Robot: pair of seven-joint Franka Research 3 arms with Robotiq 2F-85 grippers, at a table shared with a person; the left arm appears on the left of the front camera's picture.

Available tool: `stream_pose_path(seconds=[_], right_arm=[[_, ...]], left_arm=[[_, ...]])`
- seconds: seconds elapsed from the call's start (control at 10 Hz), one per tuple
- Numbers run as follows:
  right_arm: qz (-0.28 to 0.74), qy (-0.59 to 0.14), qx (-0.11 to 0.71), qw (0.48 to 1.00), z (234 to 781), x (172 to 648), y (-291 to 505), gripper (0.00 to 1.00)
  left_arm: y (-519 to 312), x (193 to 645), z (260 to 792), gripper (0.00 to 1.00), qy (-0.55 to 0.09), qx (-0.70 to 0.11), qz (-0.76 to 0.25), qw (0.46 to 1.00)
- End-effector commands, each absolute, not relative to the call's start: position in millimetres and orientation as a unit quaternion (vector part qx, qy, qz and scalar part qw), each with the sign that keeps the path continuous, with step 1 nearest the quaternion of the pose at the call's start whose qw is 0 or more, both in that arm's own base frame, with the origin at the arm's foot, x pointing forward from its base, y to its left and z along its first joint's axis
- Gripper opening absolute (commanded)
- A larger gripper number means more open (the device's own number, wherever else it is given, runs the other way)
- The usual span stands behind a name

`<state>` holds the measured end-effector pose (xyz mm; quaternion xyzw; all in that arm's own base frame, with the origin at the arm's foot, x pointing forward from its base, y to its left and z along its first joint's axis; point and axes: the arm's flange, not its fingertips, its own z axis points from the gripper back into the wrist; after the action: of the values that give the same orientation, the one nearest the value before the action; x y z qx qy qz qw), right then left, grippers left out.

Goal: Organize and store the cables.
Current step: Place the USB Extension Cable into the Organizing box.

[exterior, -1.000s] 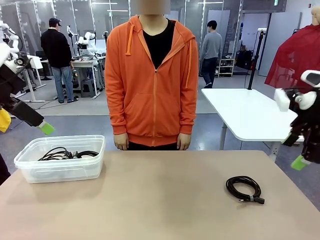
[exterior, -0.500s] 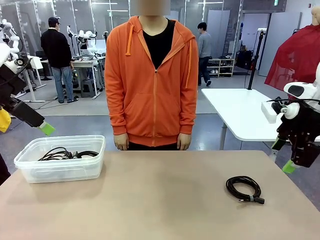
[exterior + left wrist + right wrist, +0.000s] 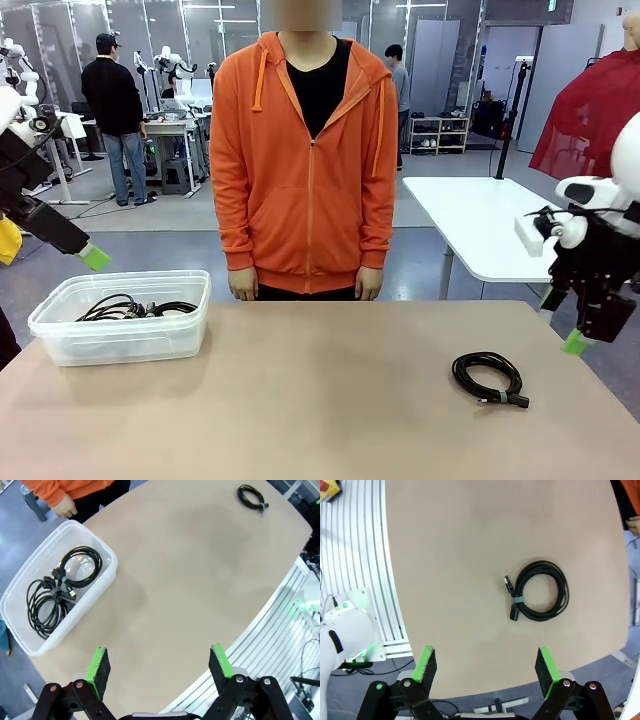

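- At about nine o'clock on the table (image 3: 330, 400), near its left edge, a clear plastic bin (image 3: 60, 345) held the stored cables (image 3: 130, 307): several black coils lying loosely together inside it, which the left wrist view showed overlapping on the bin's floor.
- At about four o'clock on the table, well apart from the bin, one coiled cable (image 3: 488, 377) lay flat on the bare top, bound by a small tie, its plug ends poking out beside the loop.
- The left gripper (image 3: 159, 666) hung high off the table's left side, above and beside the bin, its fingers spread wide and holding nothing.
- The right gripper (image 3: 485, 671) hovered off the right edge, at about three o'clock from the loose coil, fingers likewise wide and empty, with the coil in plain sight between and beyond its pads.
- A person (image 3: 305, 150) in an orange hoodie stood at twelve o'clock, arms down, touching nothing.
- Judged from this layout, most of the work looked done; the single coil remained to be picked up and carried across to the bin.
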<state>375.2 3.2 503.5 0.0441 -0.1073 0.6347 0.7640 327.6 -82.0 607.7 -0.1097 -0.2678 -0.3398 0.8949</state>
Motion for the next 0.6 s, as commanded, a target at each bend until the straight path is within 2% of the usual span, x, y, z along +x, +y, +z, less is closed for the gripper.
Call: stream_pose_path(seconds=[0.0, 0.5], right_arm=[[0.658, -0.083, 0.038, 0.747, 477, 406, 4, 1.00], [0.685, -0.050, 0.023, 0.727, 405, 444, -3, 1.00]], left_arm=[[-82, 329, 609, 1.00, -0.268, -0.098, -0.344, 0.894], [-82, 329, 609, 1.00, -0.268, -0.098, -0.344, 0.894]])
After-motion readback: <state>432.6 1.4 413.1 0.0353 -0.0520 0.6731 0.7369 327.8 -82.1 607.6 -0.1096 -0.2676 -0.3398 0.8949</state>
